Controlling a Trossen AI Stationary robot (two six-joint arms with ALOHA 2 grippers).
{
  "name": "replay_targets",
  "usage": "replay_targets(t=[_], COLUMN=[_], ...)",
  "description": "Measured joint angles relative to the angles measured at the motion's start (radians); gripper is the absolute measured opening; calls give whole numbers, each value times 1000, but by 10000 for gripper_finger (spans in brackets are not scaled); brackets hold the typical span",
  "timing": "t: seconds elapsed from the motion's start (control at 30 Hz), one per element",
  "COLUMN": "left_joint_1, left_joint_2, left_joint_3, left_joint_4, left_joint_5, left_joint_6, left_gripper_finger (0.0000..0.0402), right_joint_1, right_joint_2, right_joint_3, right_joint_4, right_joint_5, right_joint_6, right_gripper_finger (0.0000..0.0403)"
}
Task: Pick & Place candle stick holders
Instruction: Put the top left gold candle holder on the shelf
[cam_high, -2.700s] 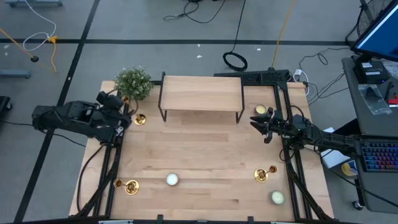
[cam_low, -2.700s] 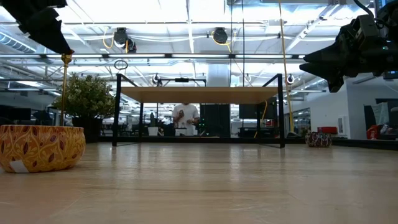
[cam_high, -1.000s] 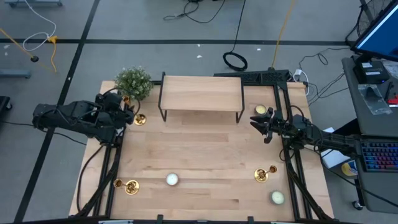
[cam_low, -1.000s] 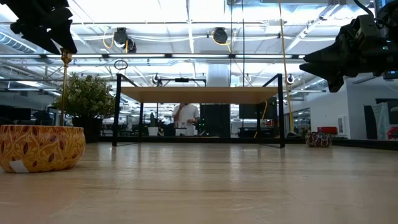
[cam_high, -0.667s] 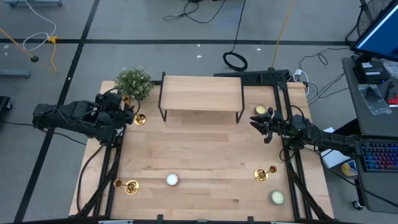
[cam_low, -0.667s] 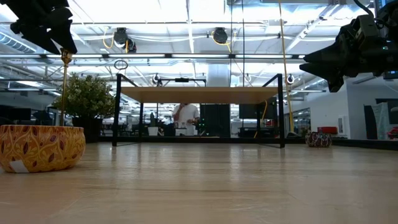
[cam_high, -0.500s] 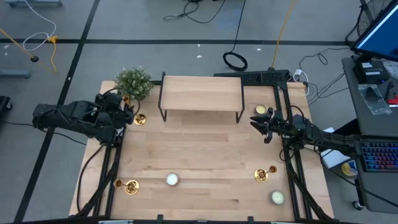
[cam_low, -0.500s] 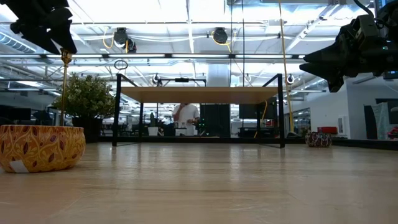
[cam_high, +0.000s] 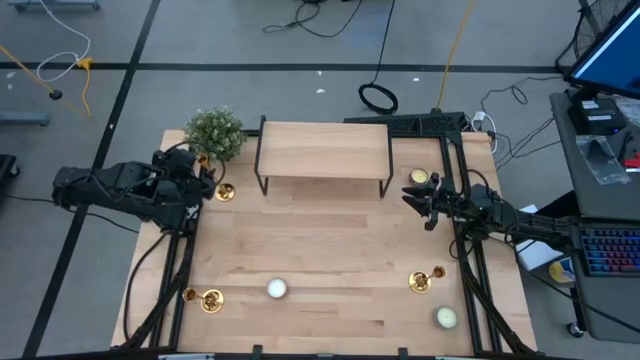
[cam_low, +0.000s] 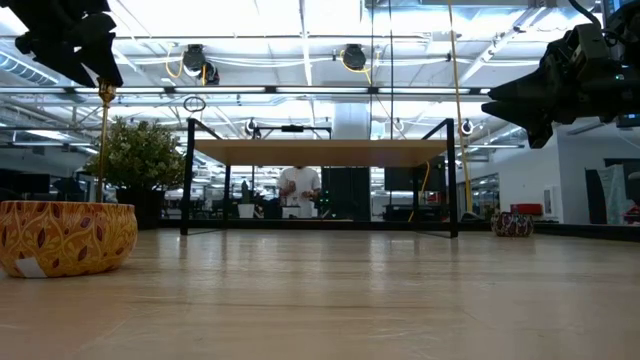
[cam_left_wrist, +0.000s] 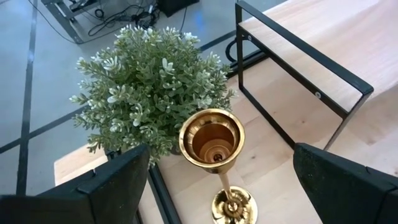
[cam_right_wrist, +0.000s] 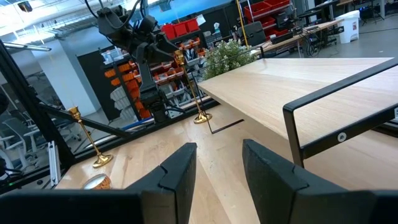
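Three gold candle stick holders stand upright on their round bases. One (cam_high: 224, 192) is at the far left beside the plant. Another (cam_high: 208, 299) is at the near left, and the third (cam_high: 421, 281) at the near right. My left gripper (cam_high: 211, 178) hangs open over the far-left holder. In the left wrist view its top cup (cam_left_wrist: 211, 138) shows between the two fingers, with a wide gap on each side. My right gripper (cam_high: 418, 201) waits open at the right edge, above the table, with nothing between its fingers (cam_right_wrist: 180, 168).
A wooden riser shelf (cam_high: 323, 150) on black legs stands at the far middle, with a bushy green plant (cam_high: 215, 132) to its left. A white candle (cam_high: 276, 289), a pale-green candle (cam_high: 445, 317) and a candle in a dark patterned tin sit on the table.
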Motion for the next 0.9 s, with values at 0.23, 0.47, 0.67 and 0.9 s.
replay_targets(t=[0.23,0.47,0.67,0.9], left_joint_1=[0,0,0,0], left_joint_2=[26,60,72,72], left_joint_3=[0,0,0,0], left_joint_4=[-1,-6,-6,-6], left_joint_5=[-18,-13,-14,-13], left_joint_6=[-15,-16,-21,-24], left_gripper_finger=[351,258,193,132], right_joint_1=[0,0,0,0], right_joint_2=[0,0,0,0], right_joint_3=[0,0,0,0], right_joint_4=[0,0,0,0], right_joint_5=[0,0,0,0], right_joint_6=[0,0,0,0], right_gripper_finger=[126,126,126,126])
